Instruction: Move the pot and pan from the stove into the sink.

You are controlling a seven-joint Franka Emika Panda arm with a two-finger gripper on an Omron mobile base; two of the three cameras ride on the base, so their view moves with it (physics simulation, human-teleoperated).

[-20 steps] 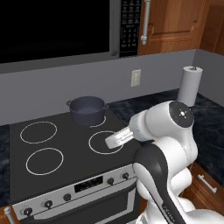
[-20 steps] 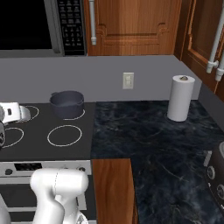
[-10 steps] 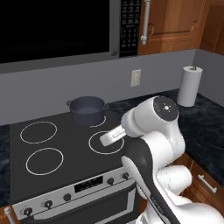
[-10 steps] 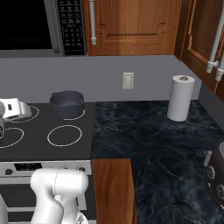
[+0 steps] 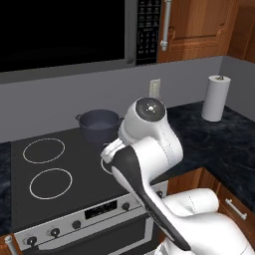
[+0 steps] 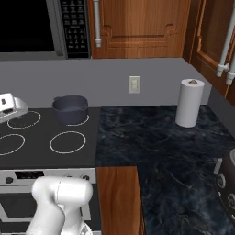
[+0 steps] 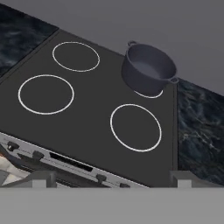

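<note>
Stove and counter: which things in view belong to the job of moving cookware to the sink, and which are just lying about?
Belongs to the job:
- pot, on the back right burner
- stove
- gripper, open, above the stove's front

Just lying about:
- paper towel roll
- microwave
- wall outlet

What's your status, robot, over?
Gripper open, empty, above the stove front. Pot on the back right burner, untouched. Nothing between gripper and pot. Over.

arm (image 5: 149, 149) | swung left over stove (image 5: 74, 194) | hand now nearer pot (image 5: 99, 124)
</note>
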